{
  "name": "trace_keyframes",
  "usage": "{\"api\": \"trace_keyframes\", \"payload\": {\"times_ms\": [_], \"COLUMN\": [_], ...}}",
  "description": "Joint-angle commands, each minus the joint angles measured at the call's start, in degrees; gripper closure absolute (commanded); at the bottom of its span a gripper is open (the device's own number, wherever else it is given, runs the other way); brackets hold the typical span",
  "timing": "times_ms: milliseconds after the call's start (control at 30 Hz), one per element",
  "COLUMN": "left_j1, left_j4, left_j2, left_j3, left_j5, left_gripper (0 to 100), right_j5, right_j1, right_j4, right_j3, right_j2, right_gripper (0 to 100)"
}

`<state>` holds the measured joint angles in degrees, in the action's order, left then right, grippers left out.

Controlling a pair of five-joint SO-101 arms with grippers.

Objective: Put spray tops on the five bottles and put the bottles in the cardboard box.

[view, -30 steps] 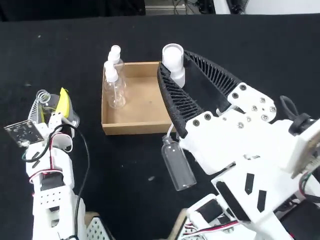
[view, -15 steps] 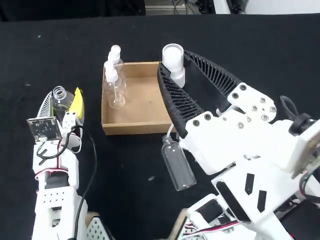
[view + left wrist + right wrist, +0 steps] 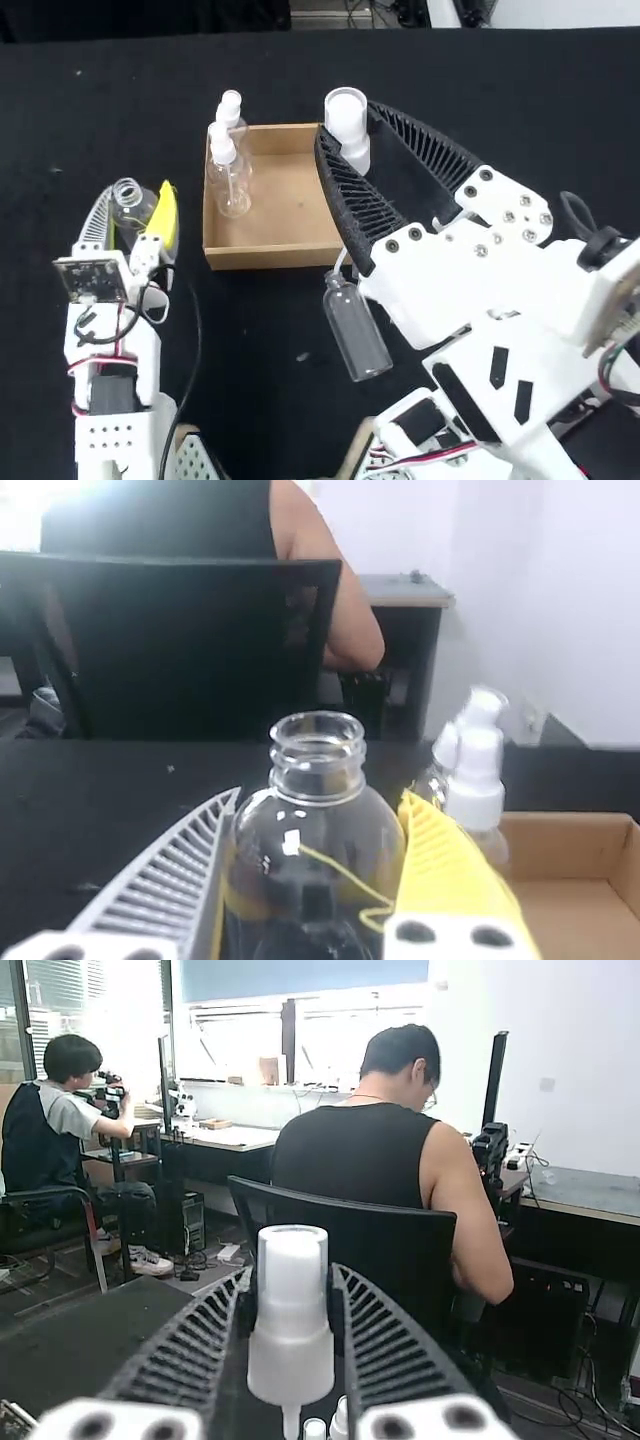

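Observation:
My left gripper (image 3: 132, 203) is shut on a clear, uncapped bottle (image 3: 128, 196), held upright just left of the cardboard box (image 3: 270, 258). In the left wrist view the bottle (image 3: 316, 830) stands between the grey and yellow fingers (image 3: 452, 875). My right gripper (image 3: 347, 125) is shut on a white spray top (image 3: 346, 112) above the box's far right corner, and the spray top (image 3: 290, 1330) hangs stem down in the right wrist view. Two bottles with spray tops (image 3: 226, 165) stand in the box's far left corner. Another uncapped bottle (image 3: 355, 332) lies on the table near the box's front right corner.
The black table (image 3: 500, 90) has free room at the back and right. The right arm's white body (image 3: 500, 300) covers the near right part of the table. The capped bottles (image 3: 468, 770) and the box wall (image 3: 575, 830) lie just beyond my left gripper.
My left gripper has carried the open bottle to the right, closer to the box's left wall. The right arm and its spray top have stayed where they were.

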<state>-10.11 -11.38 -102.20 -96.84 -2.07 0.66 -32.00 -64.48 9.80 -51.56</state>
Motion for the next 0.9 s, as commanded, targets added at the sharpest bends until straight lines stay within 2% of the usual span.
{"api": "trace_keyframes", "payload": {"times_ms": [0, 233, 400, 767, 867], "left_j1": [3.21, 12.88, 17.71, 17.89, 18.33], "left_j4": [-0.44, -0.62, -0.62, -0.62, -0.26], "left_j2": [0.18, 0.26, 0.26, 0.35, 0.26], "left_j3": [-0.66, -0.66, -0.66, -0.66, -0.66], "left_j5": [-0.35, -0.70, -0.70, -0.44, -0.44], "left_gripper": [97, 97, 97, 97, 97], "right_j5": [0.00, 0.00, 0.00, -0.44, -0.44], "right_j1": [0.88, 0.88, 0.88, 0.53, -2.46], "right_j4": [1.49, 3.08, 11.69, 32.62, 35.60], "right_j3": [-0.31, -1.01, -8.13, -22.73, -25.01], "right_j2": [0.13, 0.13, 0.13, -0.04, -0.31], "right_gripper": [98.7, 98.7, 98.7, 98.7, 98.7]}}
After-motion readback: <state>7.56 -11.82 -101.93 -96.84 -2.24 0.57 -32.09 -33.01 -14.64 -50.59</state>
